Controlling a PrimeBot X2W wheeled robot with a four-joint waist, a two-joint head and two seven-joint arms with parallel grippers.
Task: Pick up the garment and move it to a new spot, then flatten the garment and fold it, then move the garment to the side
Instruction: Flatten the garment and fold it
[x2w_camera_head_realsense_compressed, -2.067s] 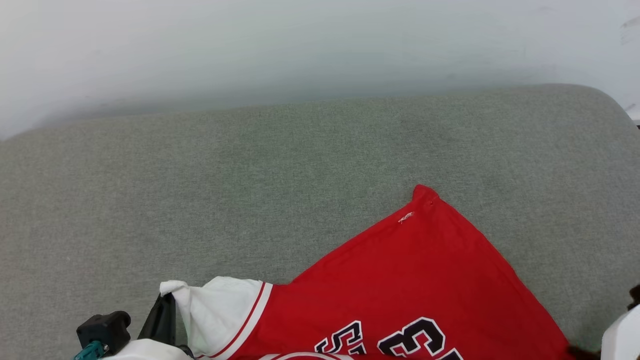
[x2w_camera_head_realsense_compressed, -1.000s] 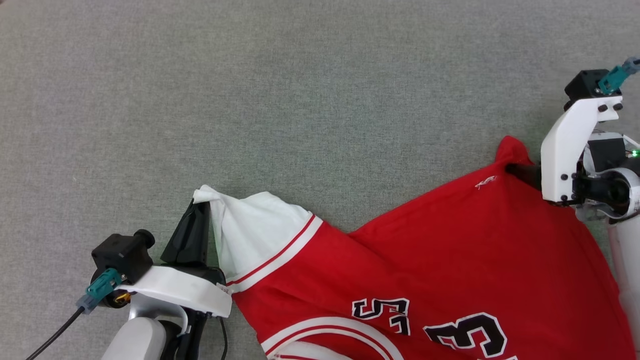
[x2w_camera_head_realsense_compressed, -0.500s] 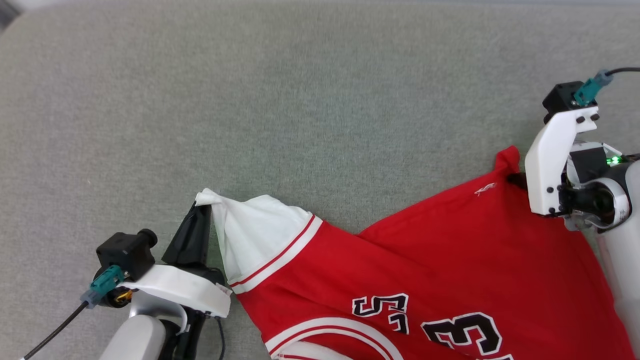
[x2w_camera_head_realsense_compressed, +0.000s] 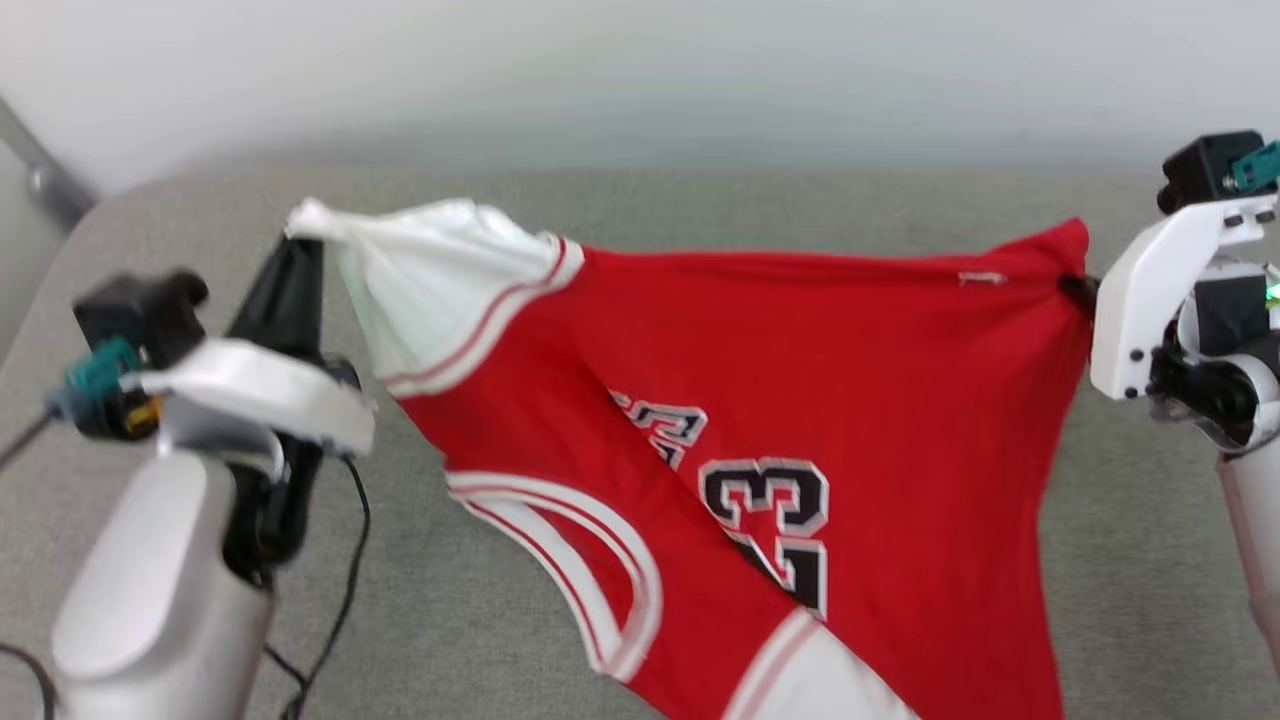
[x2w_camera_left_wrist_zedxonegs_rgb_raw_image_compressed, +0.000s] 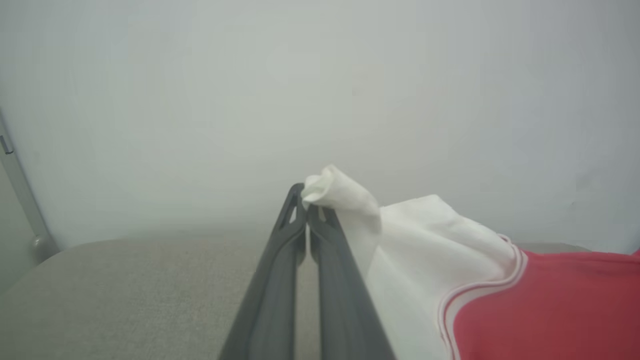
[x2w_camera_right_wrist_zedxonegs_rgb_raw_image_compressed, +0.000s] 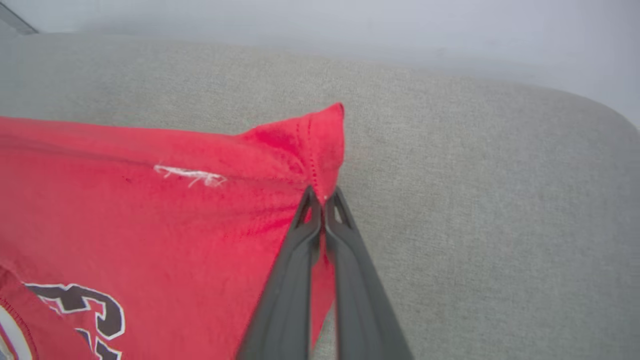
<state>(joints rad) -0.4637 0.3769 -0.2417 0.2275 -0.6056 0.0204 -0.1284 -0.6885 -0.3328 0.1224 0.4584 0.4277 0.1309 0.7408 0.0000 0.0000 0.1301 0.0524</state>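
The garment (x2w_camera_head_realsense_compressed: 800, 400), a red jersey with white sleeves and a black "23" print, hangs stretched in the air between both arms above the grey cushion. My left gripper (x2w_camera_head_realsense_compressed: 298, 245) is shut on the tip of a white sleeve (x2w_camera_left_wrist_zedxonegs_rgb_raw_image_compressed: 330, 187) at the upper left. My right gripper (x2w_camera_head_realsense_compressed: 1075, 288) is shut on the red hem corner (x2w_camera_right_wrist_zedxonegs_rgb_raw_image_compressed: 320, 150), close to the small white logo (x2w_camera_right_wrist_zedxonegs_rgb_raw_image_compressed: 190, 175). The jersey's lower part droops diagonally toward the bottom of the head view, with the second white sleeve (x2w_camera_head_realsense_compressed: 830, 680) at the bottom edge.
The grey fabric cushion (x2w_camera_head_realsense_compressed: 1100, 560) spreads under the garment, its rounded back edge meeting a pale wall (x2w_camera_head_realsense_compressed: 640, 70). A metal bar (x2w_camera_head_realsense_compressed: 45, 165) runs along the far left. A black cable (x2w_camera_head_realsense_compressed: 350, 570) hangs from my left arm.
Both grippers have lifted the garment off the cushion and pulled it taut; it now hangs in the air. The head camera has tilted up, bringing the wall into view.
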